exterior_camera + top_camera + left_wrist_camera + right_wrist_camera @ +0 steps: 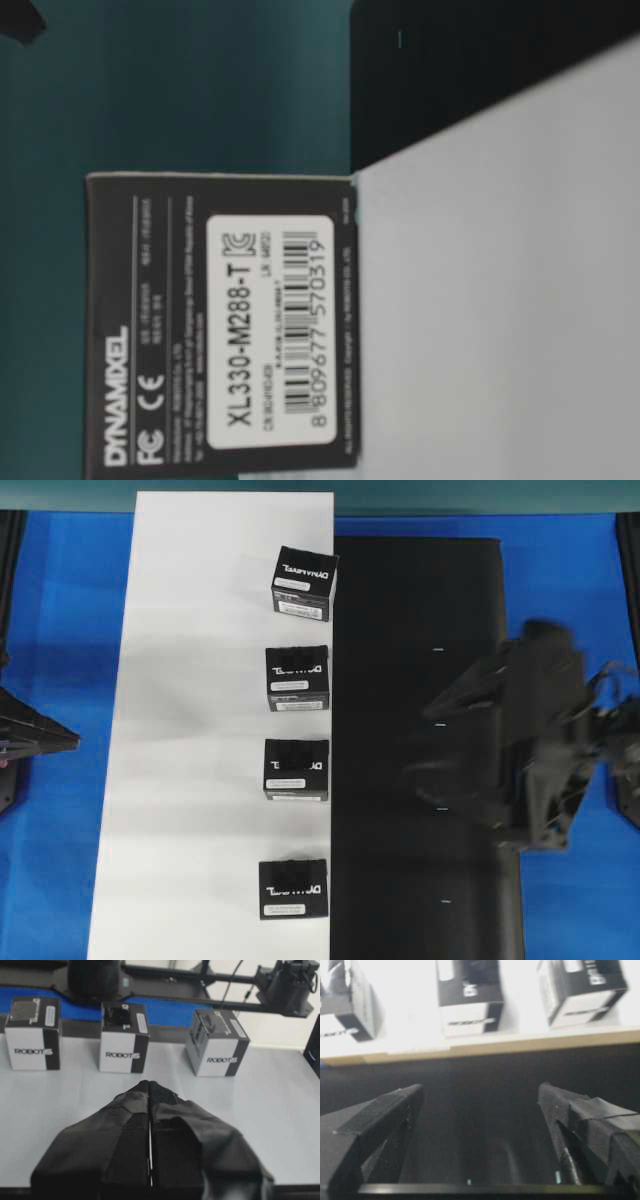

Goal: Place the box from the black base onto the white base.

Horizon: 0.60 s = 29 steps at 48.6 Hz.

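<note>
White base (190, 730) carries all four boxes (296, 769) along its right edge; black base (420, 680) lies bare. Right fingers (480, 1110) gape wide, empty; left fingers (150, 1095) pressed together, idle.

A blue counter (60, 630) lies beneath both sheets; what seems a dark metal frame (175, 975) runs behind.

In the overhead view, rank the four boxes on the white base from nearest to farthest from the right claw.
Right claw, over the black base:
1. Third box from top, nearest.
2. Second box, close behind.
3. Bottom box, lower left.
4. Top box, farthest.
</note>
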Each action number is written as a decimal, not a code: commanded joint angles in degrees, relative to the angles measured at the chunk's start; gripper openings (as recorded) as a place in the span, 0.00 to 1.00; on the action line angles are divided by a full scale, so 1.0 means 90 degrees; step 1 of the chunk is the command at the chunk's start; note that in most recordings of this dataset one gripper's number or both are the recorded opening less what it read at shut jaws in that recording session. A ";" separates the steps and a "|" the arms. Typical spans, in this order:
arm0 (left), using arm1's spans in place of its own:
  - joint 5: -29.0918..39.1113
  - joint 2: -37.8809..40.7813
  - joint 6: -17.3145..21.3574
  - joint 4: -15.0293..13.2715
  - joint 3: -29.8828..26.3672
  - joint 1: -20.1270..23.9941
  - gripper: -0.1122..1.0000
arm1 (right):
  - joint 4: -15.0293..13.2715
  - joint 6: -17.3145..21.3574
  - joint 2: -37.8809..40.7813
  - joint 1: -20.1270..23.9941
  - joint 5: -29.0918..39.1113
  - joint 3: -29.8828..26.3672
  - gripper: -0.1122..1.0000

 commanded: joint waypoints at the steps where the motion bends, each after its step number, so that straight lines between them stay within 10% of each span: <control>1: -0.0029 0.0049 -0.0020 0.0020 -0.0186 -0.0020 0.06 | -0.0029 0.0010 -0.0312 -0.0088 -0.0283 0.0195 0.99; 29: 0.0059 0.0039 -0.0166 0.0010 -0.0195 -0.0020 0.06 | -0.0029 0.0039 -0.1689 -0.0479 -0.0811 0.1621 0.99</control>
